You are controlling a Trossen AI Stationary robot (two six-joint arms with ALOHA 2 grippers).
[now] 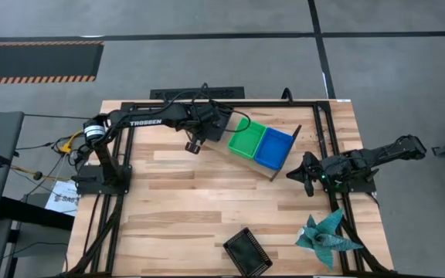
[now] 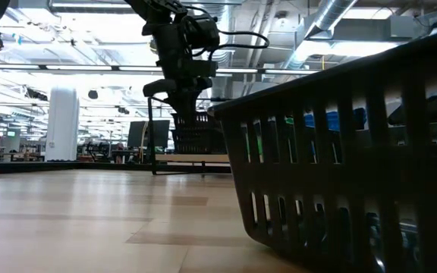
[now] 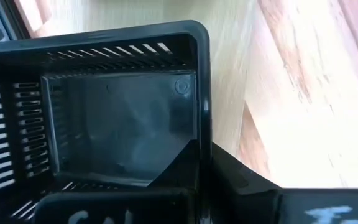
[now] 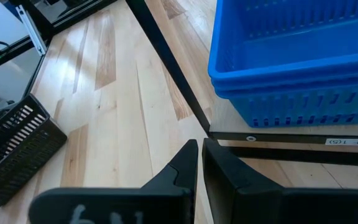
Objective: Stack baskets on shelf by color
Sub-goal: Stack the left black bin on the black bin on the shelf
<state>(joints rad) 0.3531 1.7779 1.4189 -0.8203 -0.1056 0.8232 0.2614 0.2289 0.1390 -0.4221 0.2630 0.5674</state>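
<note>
Over the shelf, left fingers half-hide a black basket

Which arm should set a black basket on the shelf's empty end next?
Left. The left gripper already holds a black basket beside the green stack, at the shelf's open end. The right gripper has its jaws slightly open and empty near the blue stack.
</note>
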